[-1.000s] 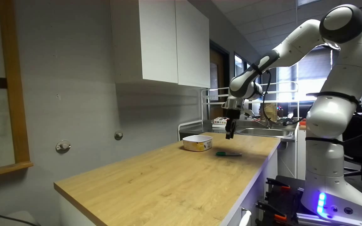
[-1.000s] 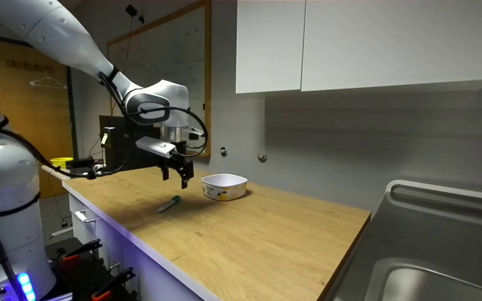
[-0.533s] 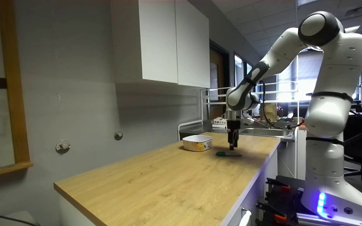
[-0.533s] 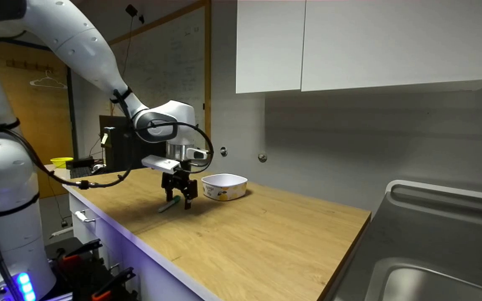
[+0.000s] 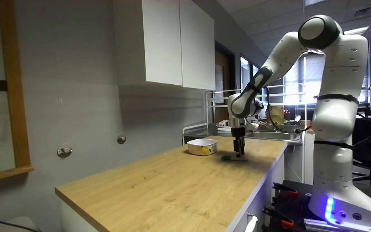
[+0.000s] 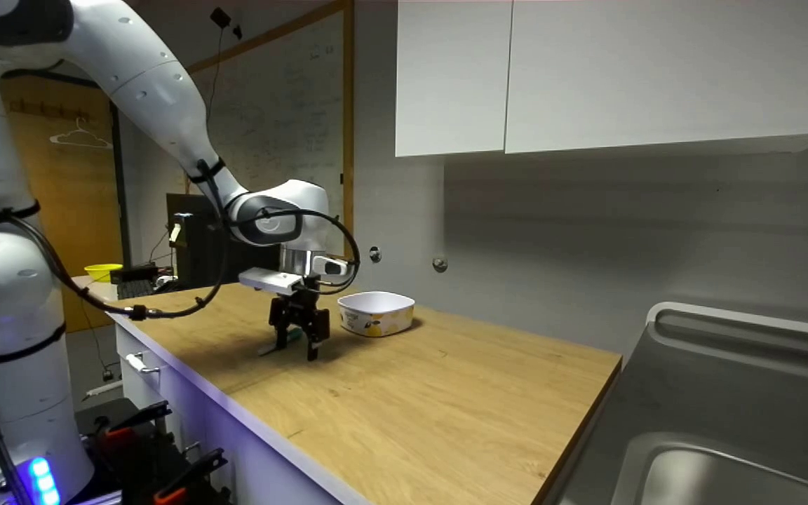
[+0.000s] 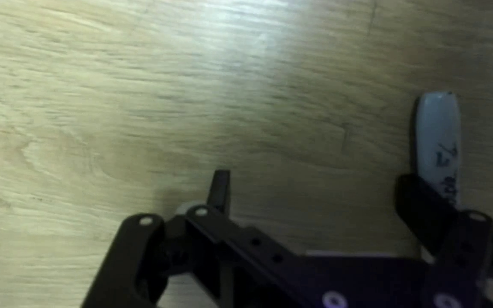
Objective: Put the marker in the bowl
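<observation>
The marker has a whitish body with dark lettering and a green cap (image 5: pixel 226 158). It lies on the wooden counter; in an exterior view its middle is hidden by a finger and the green cap (image 6: pixel 294 334) shows behind. The wrist view shows its white body (image 7: pixel 438 132) at the right. My gripper (image 5: pixel 239 155) is open and low over the counter at the marker. In the wrist view the right fingertip overlaps the marker, and bare wood shows between the fingers (image 7: pixel 315 175); contact cannot be told. The white bowl with a yellow pattern (image 5: pixel 202 148) stands upright beside the gripper (image 6: pixel 297 351), apart from it.
The wooden counter (image 5: pixel 159 183) carries the bowl and marker. A wall cabinet (image 5: pixel 179 45) hangs above the wall side. A metal sink (image 5: pixel 271 136) adjoins one end of the counter. In an exterior view the bowl (image 6: pixel 376 315) stands near the wall.
My gripper has come down from above the counter to the marker and turned more upright, staying open. The bowl has not moved. The marker may have shifted slightly.
</observation>
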